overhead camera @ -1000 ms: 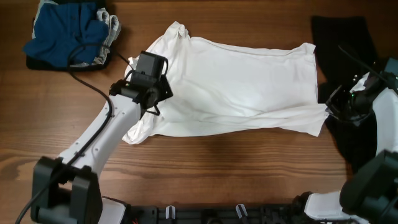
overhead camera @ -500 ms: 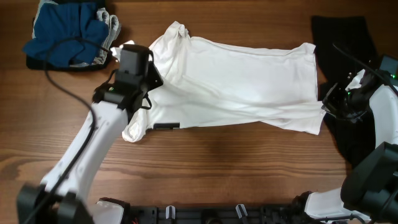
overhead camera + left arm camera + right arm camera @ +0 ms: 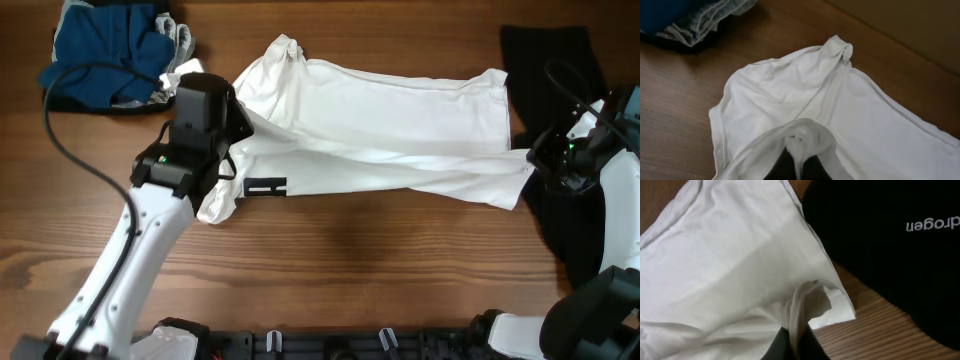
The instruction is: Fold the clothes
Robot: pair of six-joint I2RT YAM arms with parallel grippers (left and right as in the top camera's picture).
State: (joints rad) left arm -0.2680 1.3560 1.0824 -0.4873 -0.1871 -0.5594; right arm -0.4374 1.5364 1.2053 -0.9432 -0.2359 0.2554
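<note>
- Two pairs of fingers are clamped on cloth. The left fingers (image 3: 780,169) pinch a bunched fold of the white T-shirt (image 3: 390,120), and the right fingers (image 3: 777,347) pinch its near right corner.
- From each grip the shirt spreads away toward the far side of the desk (image 3: 350,270). Its long axis runs left to right between the two arms, with one grip toward each end of the near edge.
- That near edge is raised and turned over, showing a black print (image 3: 267,186) by the left arm.
- Likely next, both ends go together across the long axis toward the far edge, kept level so the crease runs straight.
- Further out, a black garment (image 3: 890,255) lies just beside the shirt's right end, and a blue garment (image 3: 100,55) sits apart at the far left.
</note>
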